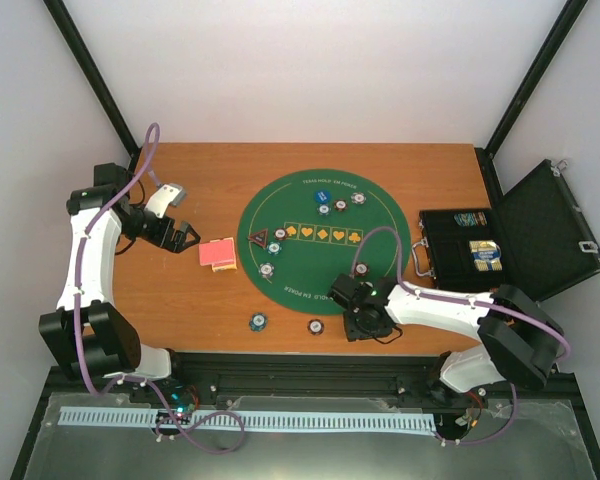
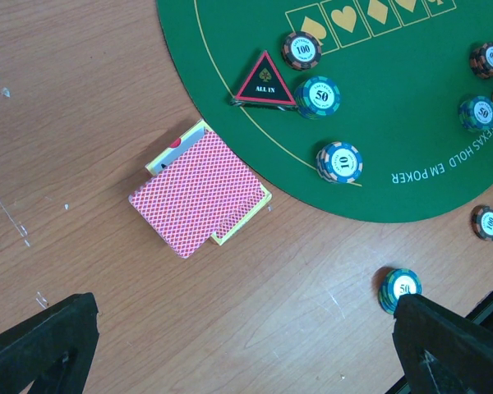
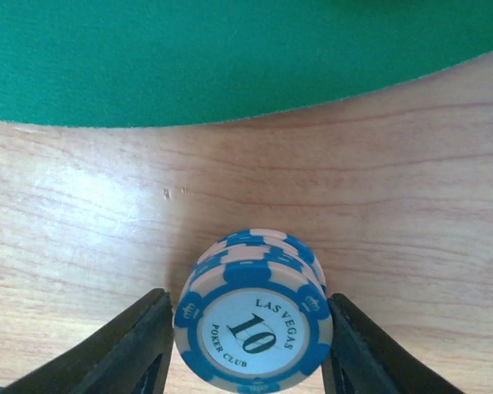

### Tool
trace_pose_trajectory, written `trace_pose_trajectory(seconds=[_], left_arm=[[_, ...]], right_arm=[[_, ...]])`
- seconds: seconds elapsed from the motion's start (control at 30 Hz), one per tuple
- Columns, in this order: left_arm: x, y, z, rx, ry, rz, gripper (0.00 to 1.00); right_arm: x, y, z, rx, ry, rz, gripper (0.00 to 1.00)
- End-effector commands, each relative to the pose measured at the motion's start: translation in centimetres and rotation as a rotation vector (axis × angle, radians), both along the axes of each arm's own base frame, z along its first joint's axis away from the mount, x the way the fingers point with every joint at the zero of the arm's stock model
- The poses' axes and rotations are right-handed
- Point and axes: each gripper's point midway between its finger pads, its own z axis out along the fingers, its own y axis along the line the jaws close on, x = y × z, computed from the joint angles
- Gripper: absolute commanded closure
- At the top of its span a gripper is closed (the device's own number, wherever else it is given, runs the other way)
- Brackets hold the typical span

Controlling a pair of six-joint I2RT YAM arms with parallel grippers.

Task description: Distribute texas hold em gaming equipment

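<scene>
A short stack of blue/white "10" poker chips stands on the wood just off the green mat. My right gripper is closing on it, a finger at each side. In the top view that gripper points down at the mat's near edge and hides the stack. The red-backed cards lie left of the mat, and the black-red triangular marker and chip stacks sit on the felt. My left gripper hangs open over the wood near the cards, holding nothing.
A 50 chip stack and a dark chip rest on the wood near the table's front edge. More chips sit at the mat's far side. The black hinged case stands open at the right.
</scene>
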Motion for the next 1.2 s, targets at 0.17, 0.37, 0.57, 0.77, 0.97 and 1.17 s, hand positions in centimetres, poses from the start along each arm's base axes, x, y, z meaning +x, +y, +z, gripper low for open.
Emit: trace_pose_trajectory(seconds=[0.17, 0.37, 0.57, 0.77, 0.97, 1.17], left_arm=[[-0.1, -0.2, 1.0, -0.011, -0.033, -0.008, 0.0], [-0.1, -0.3, 1.0, -0.015, -0.032, -0.009, 0.0], [-0.1, -0.3, 0.9, -0.015, -0.03, -0.013, 0.0], [-0.1, -0.3, 0.6, -0.014, -0.024, -0.025, 0.0], [-0.3, -0.1, 0.2, 0.006, -0.011, -0.052, 0.0], [-0.6, -0.1, -0.1, 0.012, 0.0, -0.062, 0.0]], right_arm=[[0.6, -0.6, 1.0, -0.012, -0.034, -0.009, 0.52], [0.8, -0.6, 1.6, -0.014, -0.041, -0.002, 0.65], [1.6, -0.6, 3.7, -0.01, -0.071, 0.007, 0.71], [4.6, -0.9, 7.1, 0.014, -0.135, -0.005, 0.73], [10.5, -2.4, 9.1, 0.031, -0.185, -0.063, 0.73], [14.8, -4.0, 7.0, 0.023, -0.153, -0.111, 0.73]])
